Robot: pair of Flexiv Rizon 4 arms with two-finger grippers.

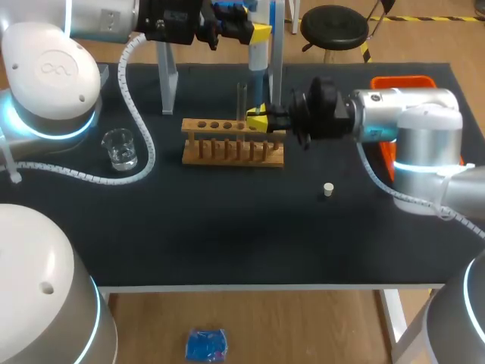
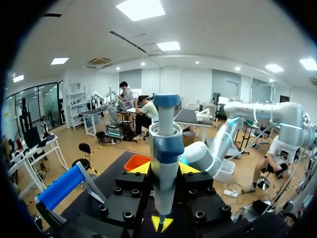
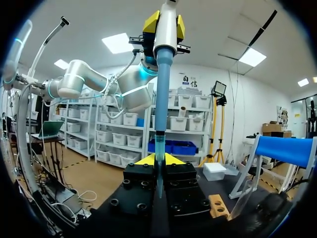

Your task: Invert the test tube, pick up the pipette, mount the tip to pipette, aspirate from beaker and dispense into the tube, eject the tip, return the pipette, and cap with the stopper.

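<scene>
Counter [image 1: 227, 235]: matt black covering, cloth-like, no shine.
Rack [image 1: 227, 152]: bare light wood, dull finish.
Beaker [image 1: 120, 149] and test tube [image 1: 242, 102]: clear, glass-like, with bright glints.
Stopper [image 1: 328, 189]: off-white, matt; material cannot be told.
Pipette [image 2: 165, 158]: smooth plastic, blue and pale grey, slight gloss.
Left gripper [image 2: 166, 168] and right gripper [image 3: 159, 161]: matt black blocks with dark bolt heads, flat yellow tips.
Left arm [image 1: 53, 76]: glossy white shell.
Right arm [image 1: 409, 114]: satin silver-grey.
Cable wrap [image 1: 140, 114]: white plastic spiral.
Bin [image 1: 405, 82]: orange plastic.
</scene>
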